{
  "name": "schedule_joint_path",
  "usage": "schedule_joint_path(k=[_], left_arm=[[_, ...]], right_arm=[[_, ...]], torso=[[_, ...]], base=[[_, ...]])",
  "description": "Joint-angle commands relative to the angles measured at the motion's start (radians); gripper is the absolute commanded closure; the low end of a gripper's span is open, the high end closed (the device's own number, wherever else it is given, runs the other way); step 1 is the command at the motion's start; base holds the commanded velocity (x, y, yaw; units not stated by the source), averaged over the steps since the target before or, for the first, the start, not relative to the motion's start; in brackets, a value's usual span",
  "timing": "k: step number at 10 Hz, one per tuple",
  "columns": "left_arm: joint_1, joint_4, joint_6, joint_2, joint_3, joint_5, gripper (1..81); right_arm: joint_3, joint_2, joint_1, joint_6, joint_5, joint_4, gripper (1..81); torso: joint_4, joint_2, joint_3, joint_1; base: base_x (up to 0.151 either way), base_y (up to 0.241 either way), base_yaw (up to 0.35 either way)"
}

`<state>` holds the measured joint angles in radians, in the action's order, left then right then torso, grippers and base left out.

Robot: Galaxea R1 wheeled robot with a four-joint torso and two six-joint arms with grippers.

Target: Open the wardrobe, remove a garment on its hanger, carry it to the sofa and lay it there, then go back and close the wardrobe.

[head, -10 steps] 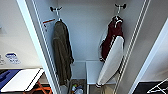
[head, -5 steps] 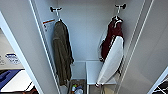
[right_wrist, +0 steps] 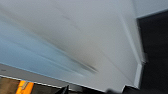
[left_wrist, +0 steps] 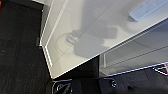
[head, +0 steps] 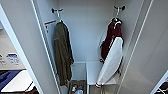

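Note:
The wardrobe (head: 85, 37) stands open in front of me, with its left door (head: 22, 45) and right door (head: 150, 50) swung out to either side. Inside on the right, the garment (head: 111, 40), maroon and partly behind a long white ironing board, hangs from a dark hook by its thin white hanger (head: 117, 12). A plain olive-green jacket (head: 62, 55) hangs from the left hook. The left wrist view looks along a white door panel (left_wrist: 95, 27) with a slim handle (left_wrist: 147, 10). A white door panel (right_wrist: 75, 37) lies close across the right wrist view.
A low white ledge (head: 96, 71) runs along the wardrobe's bottom, with a small box of items (head: 76, 88) beside it. A white table (head: 15, 81) stands outside the left door. A wire rack (head: 162, 87) sits at the lower right. Dark carpet (left_wrist: 20, 50) covers the floor.
The whole head view has shifted slightly, so the camera has moved. Both jackets hang as before.

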<state>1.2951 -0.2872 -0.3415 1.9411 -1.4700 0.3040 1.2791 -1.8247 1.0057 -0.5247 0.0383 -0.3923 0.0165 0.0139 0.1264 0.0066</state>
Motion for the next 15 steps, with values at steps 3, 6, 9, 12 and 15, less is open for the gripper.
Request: schedule_joint_path(k=[3,6,9,12,15], left_arm=[[0.079,0.046,-0.005,0.13,-0.168,0.073,1.0],[0.117,0.057,-0.007,0.249,-0.306,0.06,1.0],[0.157,0.062,-0.008,0.343,-0.415,0.032,1.0],[0.177,0.059,-0.008,0.495,-0.614,-0.056,1.0],[0.204,0.049,-0.008,0.618,-0.754,-0.068,1.0]], right_arm=[[0.365,-0.101,0.034,-0.05,-0.057,0.173,1.0],[0.529,-0.219,0.153,-0.049,-0.06,0.171,1.0],[0.67,-0.407,0.277,-0.035,-0.061,0.158,1.0],[0.787,-0.586,0.357,-0.024,-0.061,0.13,1.0],[0.873,-0.696,0.416,-0.021,-0.063,0.09,1.0]], torso=[[0.0,0.0,0.0,0.0],[0.0,0.0,0.0,-0.001],[0.0,0.0,0.0,-0.001],[0.0,0.0,0.0,-0.001],[0.0,0.001,0.0,-0.001]], base=[[0.0,0.0,0.0],[0.0,0.0,0.0],[0.0,0.0,0.0],[0.0,0.0,0.0],[0.0,0.0,0.0]])
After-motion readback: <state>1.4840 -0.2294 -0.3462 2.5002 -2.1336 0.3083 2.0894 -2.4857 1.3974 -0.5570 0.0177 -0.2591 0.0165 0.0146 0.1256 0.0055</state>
